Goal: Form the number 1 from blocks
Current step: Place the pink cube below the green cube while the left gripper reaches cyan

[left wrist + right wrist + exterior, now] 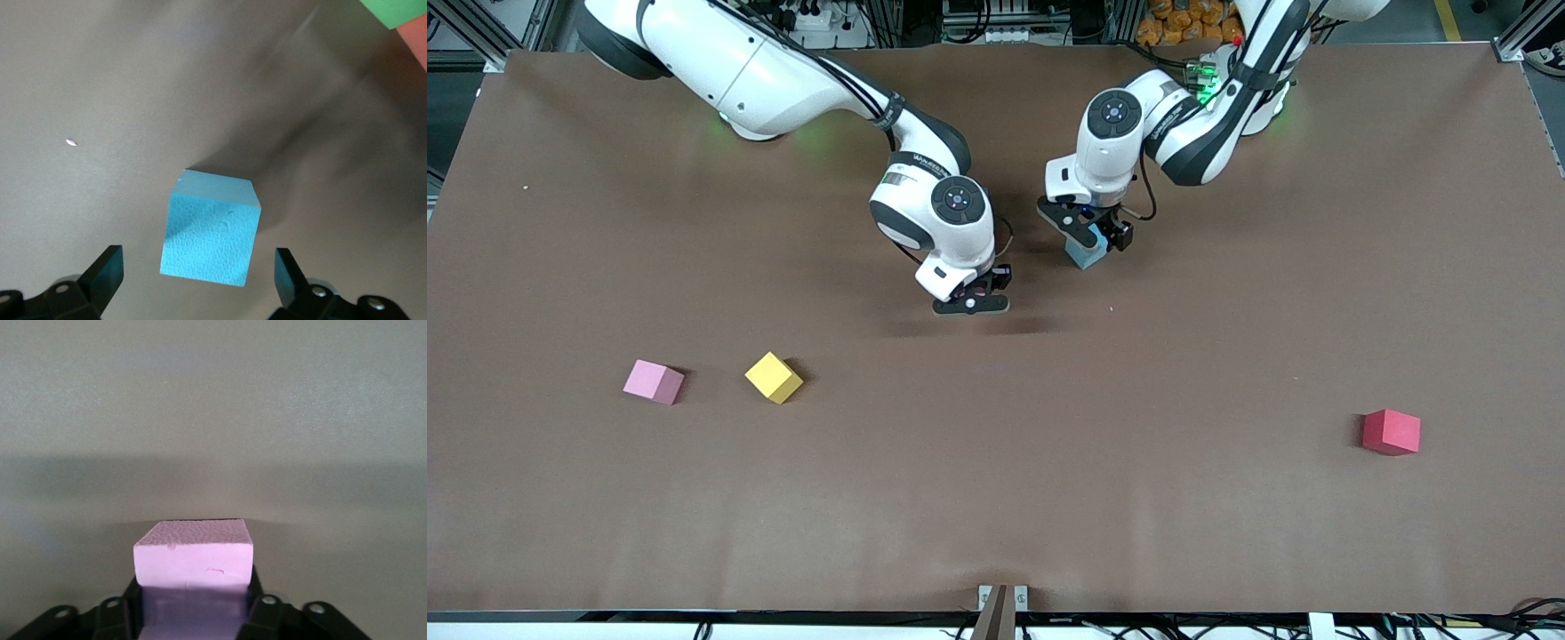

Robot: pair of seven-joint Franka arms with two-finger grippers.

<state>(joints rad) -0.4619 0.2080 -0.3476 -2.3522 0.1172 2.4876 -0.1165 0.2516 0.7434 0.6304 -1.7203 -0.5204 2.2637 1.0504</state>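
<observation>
two claws busy mid-table. left claw (200, 280) wide open astride blue block (212, 230), not gripping. right claw (193, 613) low w/ pink block (193, 553) btwn fingers, grip unclear. step: placing blocks; next needs clean lift-off.

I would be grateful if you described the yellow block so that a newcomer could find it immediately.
Start at the brown table and go toward the right arm's end, where two blocks lie side by side, nearer the front camera than both grippers. The yellow block is the one closer to the table's middle. It is turned corner-on like a diamond, and its pink neighbour differs plainly in colour.
</observation>
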